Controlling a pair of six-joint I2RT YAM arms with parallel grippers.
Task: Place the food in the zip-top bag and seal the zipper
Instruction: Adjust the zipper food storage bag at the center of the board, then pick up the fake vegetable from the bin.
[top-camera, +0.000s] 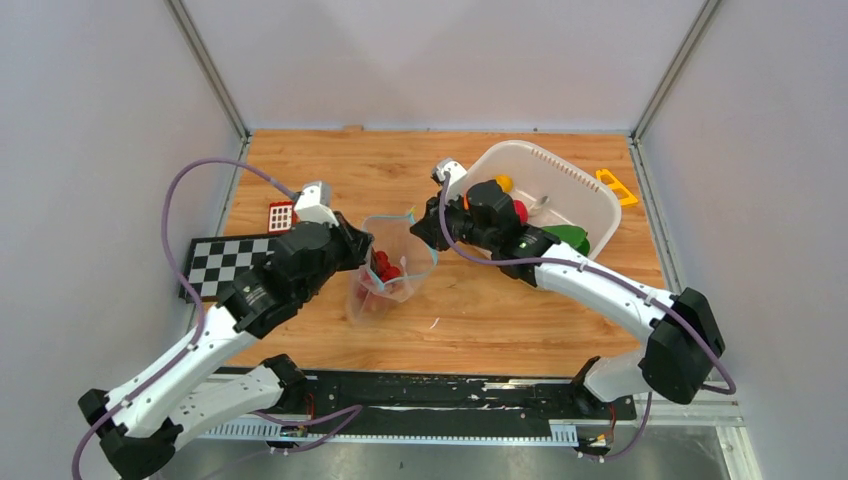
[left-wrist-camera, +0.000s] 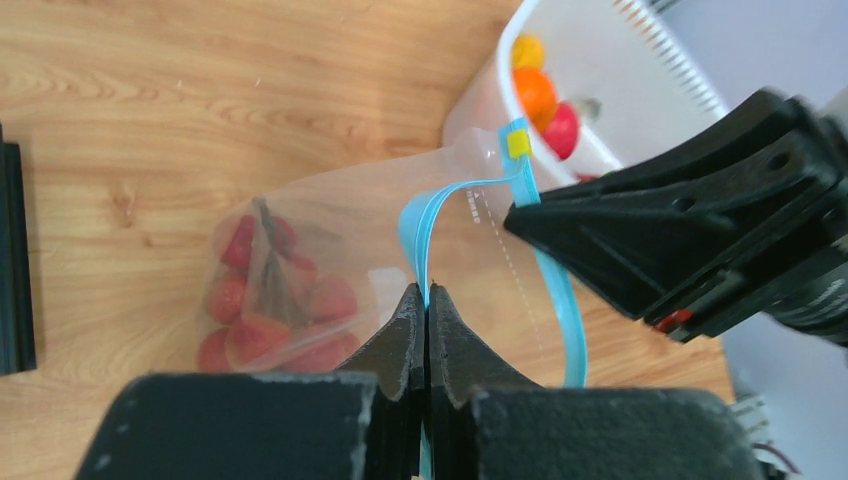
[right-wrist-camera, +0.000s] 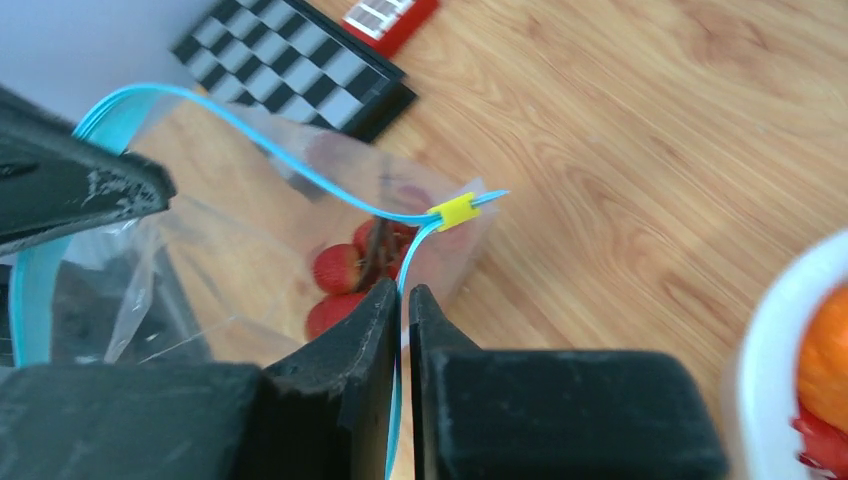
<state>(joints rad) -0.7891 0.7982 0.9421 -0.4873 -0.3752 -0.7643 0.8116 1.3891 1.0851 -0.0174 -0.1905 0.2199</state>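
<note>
Bag | mouth open between grippers, strawberries inside | left gripper: clamped on zipper | right gripper: clamped on opposite zipper lip | zipper axis: gripper to gripper | remaining food: basket just behind right gripper, right arm nearer

The left arm and right arm are built of white link shells joined by black joint housings. A purple cable is routed along each. Black wedge-shaped fingers are fitted to the left gripper and right gripper, and a pale camera housing is mounted at each wrist.
</note>
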